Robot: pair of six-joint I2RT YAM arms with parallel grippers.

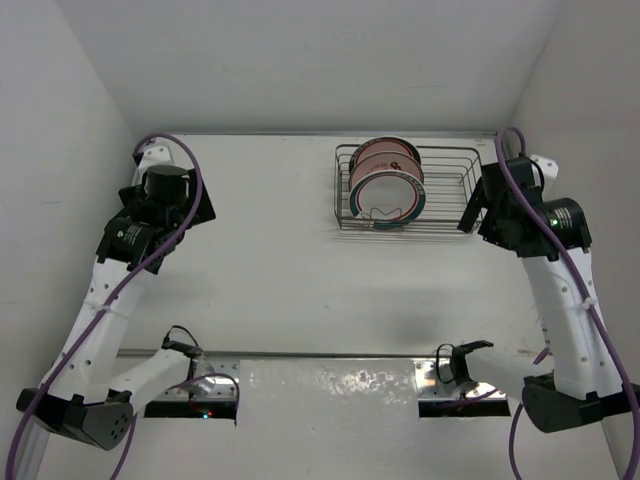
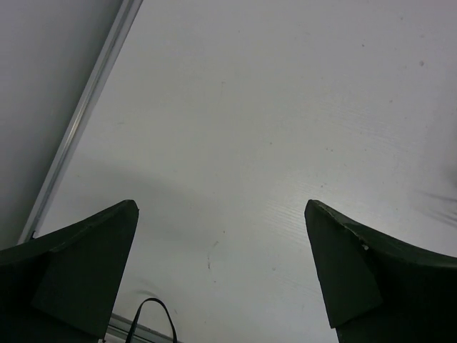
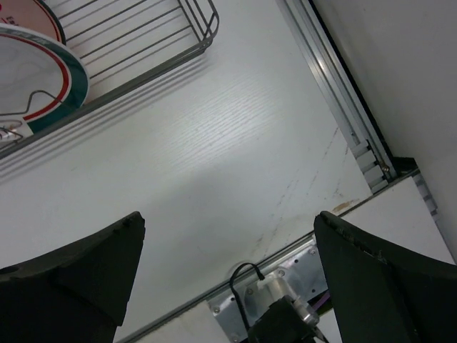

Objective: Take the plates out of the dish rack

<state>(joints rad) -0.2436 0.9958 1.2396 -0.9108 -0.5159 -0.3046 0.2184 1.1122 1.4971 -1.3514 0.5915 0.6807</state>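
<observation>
Near edge: two flat, shiny metal mounting plates [image 1: 225,388] sit at the table's front, one by each arm base, with black cable loops on them.
Table: smooth matte white tabletop [image 1: 280,260], with a faint linear grain in the wrist views.
Left arm: white shell with a purple cable along it, elbow bent, wrist raised over the far-left of the table, well apart from the rack.
Left gripper [image 2: 220,207]: dark wedge-shaped fingers [image 2: 78,279] spread wide, holding nothing, over bare tabletop.
Right arm: runs up the right side, wrist turned inward.
Right gripper [image 3: 228,218]: dark wedge fingers spread wide, holding nothing, just beside the rack's right end; whether it touches cannot be told.
Dish rack: rectangular basket of thin silvery wire [image 1: 445,190], at the far right-centre of the table.
Plates: they stand on edge in the rack's left half. In front is a round glossy white plate with a teal rim band [image 1: 388,203] and a thin red inner line. Behind it is a round white plate with a pinkish-red rim band [image 1: 385,158]. The exact count is unclear.
Back edge: a straight aluminium rail [image 3: 335,107] runs where the tabletop meets the matte white wall.
</observation>
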